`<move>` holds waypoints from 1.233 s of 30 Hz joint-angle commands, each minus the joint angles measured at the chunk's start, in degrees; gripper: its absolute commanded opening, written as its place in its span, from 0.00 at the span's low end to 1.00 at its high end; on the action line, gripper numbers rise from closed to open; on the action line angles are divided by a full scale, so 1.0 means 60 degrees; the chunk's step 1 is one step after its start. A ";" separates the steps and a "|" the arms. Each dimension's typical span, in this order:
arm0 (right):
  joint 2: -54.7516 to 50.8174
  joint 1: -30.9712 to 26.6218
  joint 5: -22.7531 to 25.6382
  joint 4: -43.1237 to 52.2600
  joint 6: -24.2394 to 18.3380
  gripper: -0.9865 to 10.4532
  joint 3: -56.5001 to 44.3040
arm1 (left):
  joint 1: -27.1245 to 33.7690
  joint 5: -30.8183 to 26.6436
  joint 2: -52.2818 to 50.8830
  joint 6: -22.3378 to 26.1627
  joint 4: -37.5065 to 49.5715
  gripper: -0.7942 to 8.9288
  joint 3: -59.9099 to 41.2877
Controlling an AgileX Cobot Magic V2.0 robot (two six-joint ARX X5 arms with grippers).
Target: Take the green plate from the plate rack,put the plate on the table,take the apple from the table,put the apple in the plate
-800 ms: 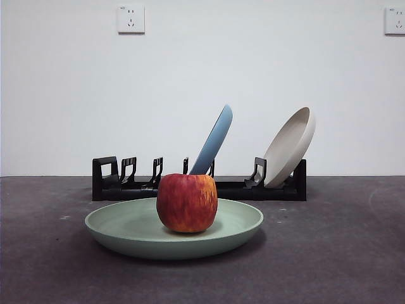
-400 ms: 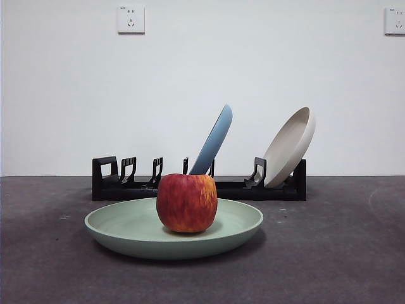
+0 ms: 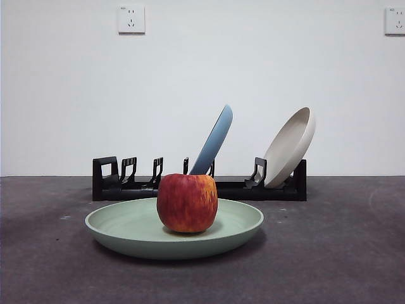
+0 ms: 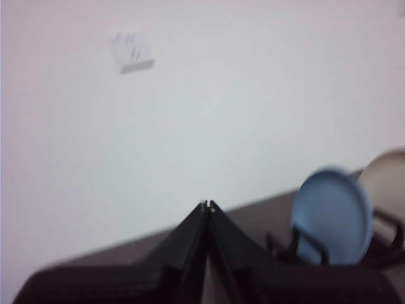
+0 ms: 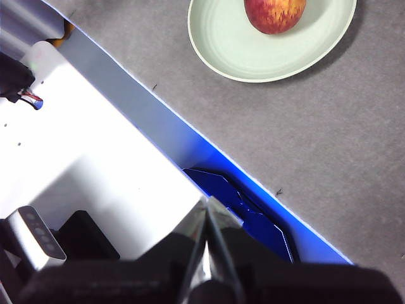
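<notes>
Green plate: the green plate (image 3: 174, 229) lies flat on the desk (image 3: 342, 253), near the camera and in front of the plate rack (image 3: 199, 180).
Apple: the apple (image 3: 187, 202) sits upright inside the green plate, about at its middle, touching the plate floor.
Rack contents: a light blue plate (image 3: 213, 141) leans in a middle slot; a beige plate (image 3: 290, 147) leans in the right-end slot. The slots at the left end hold nothing.
Front view only: the full rack with both leaning plates, and two wall sockets (image 3: 131, 19) high on the white wall. No arm shows here.
Left wrist view only: blurred; the left pincer (image 4: 207, 206) has its jaws pressed together, holding nothing, raised and facing the wall, with the blue plate and an edge of the beige plate beyond it.
Right wrist view only: seen from above, the plate and apple at the far side of the desk; the right pincer (image 5: 206, 209) has its jaws closed, empty, over a white and blue base at the desk's near edge, well apart from the plate.
</notes>
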 commanded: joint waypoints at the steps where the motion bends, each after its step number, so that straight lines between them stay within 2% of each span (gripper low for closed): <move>1: -0.0011 0.0022 0.0025 0.0036 0.0084 0.09 0.0015 | 0.0324 0.0000 -0.0681 -0.0189 0.0492 0.08 -0.1381; 8: -0.0015 0.0022 0.0025 0.0036 0.0084 0.09 0.0015 | 0.0823 0.0000 -0.2062 -0.0488 0.0641 0.08 -0.3512; 16: -0.0015 0.0022 0.0025 0.0036 0.0084 0.09 0.0015 | 0.1315 0.0004 -0.3093 -0.1111 0.0484 0.08 -0.4805; 23: -0.0015 0.0022 0.0025 0.0036 0.0084 0.09 0.0015 | 0.1570 0.0044 -0.3395 -0.1275 -0.0732 0.08 -0.4918; 27: -0.0015 0.0022 0.0025 0.0036 0.0084 0.09 0.0015 | 0.1566 0.0080 -0.3391 -0.1767 -0.1625 0.08 -0.4918; 31: -0.0015 0.0022 0.0025 0.0029 0.0084 0.09 0.0015 | 0.1566 0.0481 -0.3391 -0.1898 -0.1588 0.08 -0.4918; 37: -0.0015 0.0022 0.0025 0.0025 0.0084 0.09 0.0015 | 0.1566 0.0503 -0.3391 -0.1898 -0.1581 0.08 -0.4918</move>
